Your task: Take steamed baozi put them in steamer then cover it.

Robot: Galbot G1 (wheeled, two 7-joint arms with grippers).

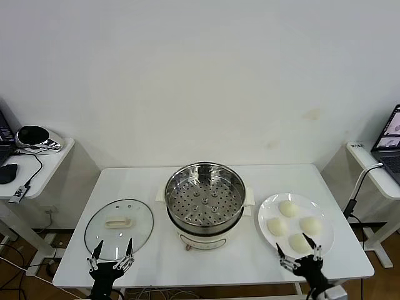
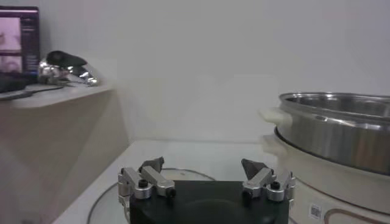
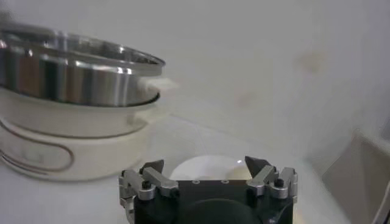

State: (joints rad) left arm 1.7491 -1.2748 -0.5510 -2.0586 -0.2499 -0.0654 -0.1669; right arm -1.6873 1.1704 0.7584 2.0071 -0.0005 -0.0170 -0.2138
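Several cream-white baozi (image 1: 289,208) lie on a flat white plate (image 1: 265,207) at the table's right. The steel steamer (image 1: 205,199) with its perforated tray stands uncovered at the middle on a cream base; it also shows in the left wrist view (image 2: 332,131) and the right wrist view (image 3: 73,79). Its glass lid (image 1: 119,227) lies flat to the left. My left gripper (image 1: 112,255) is open and empty at the lid's near edge. My right gripper (image 1: 299,253) is open and empty at the plate's near edge, well above the table.
The white table (image 1: 150,181) ends close behind both grippers. A side table (image 1: 37,165) with a silver object stands at the left, another with a laptop (image 1: 389,140) and a cable at the right. A white wall is behind.
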